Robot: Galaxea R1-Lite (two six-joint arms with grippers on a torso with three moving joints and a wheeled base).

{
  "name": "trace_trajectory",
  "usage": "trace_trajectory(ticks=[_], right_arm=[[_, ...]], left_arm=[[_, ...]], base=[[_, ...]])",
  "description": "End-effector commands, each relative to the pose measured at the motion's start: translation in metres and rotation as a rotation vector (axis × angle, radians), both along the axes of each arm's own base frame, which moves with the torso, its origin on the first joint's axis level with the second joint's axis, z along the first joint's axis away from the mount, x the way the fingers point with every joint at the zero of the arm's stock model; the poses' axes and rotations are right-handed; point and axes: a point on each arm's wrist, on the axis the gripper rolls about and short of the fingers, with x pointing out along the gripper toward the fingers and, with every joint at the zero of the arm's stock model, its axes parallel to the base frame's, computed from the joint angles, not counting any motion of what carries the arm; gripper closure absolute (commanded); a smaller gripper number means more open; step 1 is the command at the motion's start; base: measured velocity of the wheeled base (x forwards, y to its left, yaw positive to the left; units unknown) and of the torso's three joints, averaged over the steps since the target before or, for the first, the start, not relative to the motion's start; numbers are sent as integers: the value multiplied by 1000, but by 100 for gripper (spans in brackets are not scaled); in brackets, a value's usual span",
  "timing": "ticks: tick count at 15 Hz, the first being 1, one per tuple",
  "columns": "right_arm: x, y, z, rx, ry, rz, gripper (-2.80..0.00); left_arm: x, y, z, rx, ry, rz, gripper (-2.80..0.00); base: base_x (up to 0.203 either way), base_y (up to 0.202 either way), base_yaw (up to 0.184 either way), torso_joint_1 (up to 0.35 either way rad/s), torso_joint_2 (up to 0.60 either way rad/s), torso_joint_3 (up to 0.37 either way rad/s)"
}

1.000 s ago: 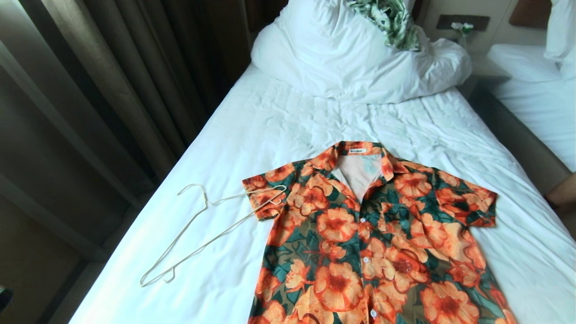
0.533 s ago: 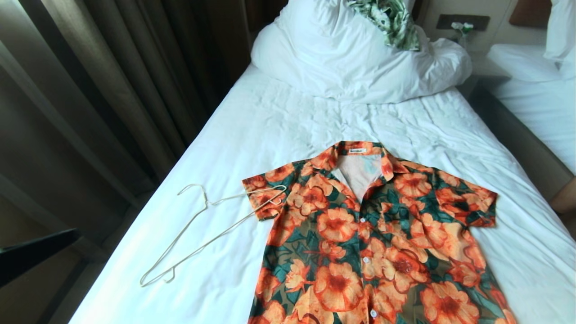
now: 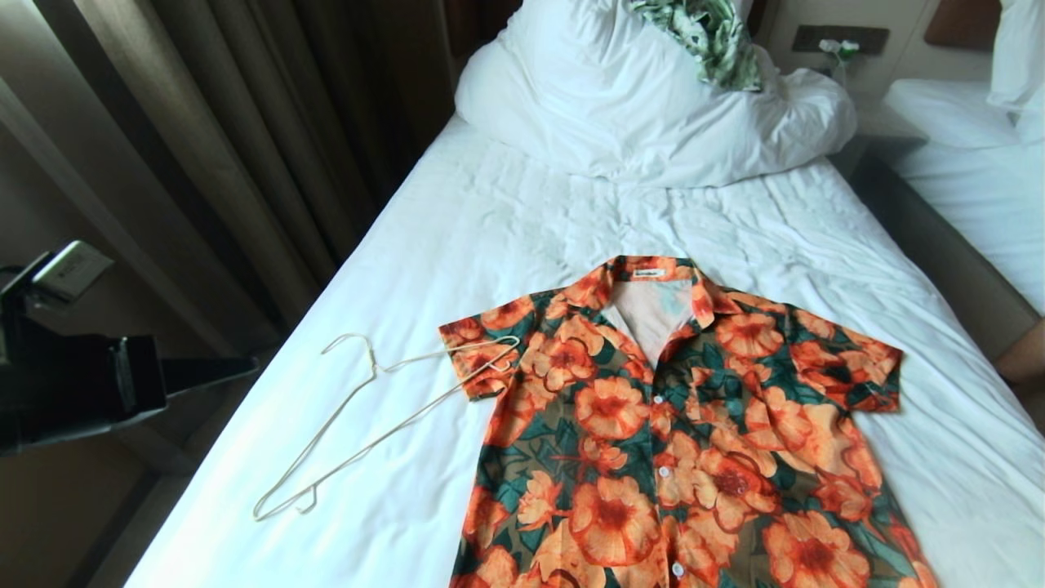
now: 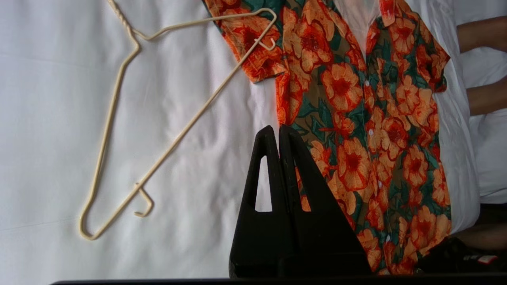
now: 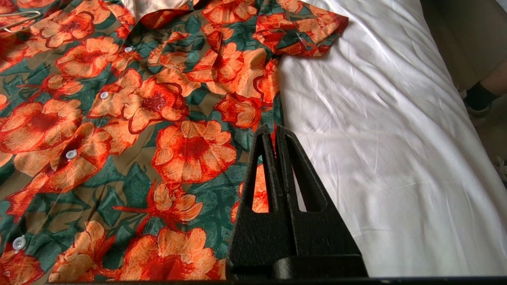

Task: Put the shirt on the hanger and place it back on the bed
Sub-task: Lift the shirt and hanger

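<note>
- On the bed (image 3: 506, 220), the shirt (image 3: 678, 425) lies flat and buttoned, collar toward twelve o'clock; the hanger (image 3: 367, 425) lies at its nine o'clock, one end resting on a sleeve.
- Left gripper (image 4: 279, 132) hovers above the sheet with jaws clenched and empty; right gripper (image 5: 274, 132) the same over the shirt's edge.
- Hanger looks light, stiff and slippery, so it is best pinched near the hook; the limp cloth will sag, so it is best lifted at the collar.

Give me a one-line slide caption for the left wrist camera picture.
Shut left hand above white-sheeted bed, between cream wire hanger and orange-flowered green shirt.
</note>
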Motion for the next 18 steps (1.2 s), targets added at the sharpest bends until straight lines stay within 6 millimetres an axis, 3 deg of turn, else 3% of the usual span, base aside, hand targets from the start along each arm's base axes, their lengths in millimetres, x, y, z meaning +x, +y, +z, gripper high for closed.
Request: trace_trajectory(ticks=[1,6,7,14,18], right_arm=[[0,0,0,0,-2,0,0],[0,0,0,0,-3,1,0],[0,0,0,0,-2,1,0],[0,0,0,0,-2,0,0],[0,0,0,0,-3,1,0]], left_arm=[[35,20,-33,-40,124,-11,0],[72,35,-81,-92,189,-164,0],[81,37,-89,-89,196,-181,-280],[136,62,-136,-37,182,-246,-280],[148,77,-154,-48,196,-226,-280]], base=[[0,0,0,0,0,0],[0,0,0,0,0,0],[0,0,0,0,0,0],[0,0,0,0,0,0],[0,0,0,0,0,0]])
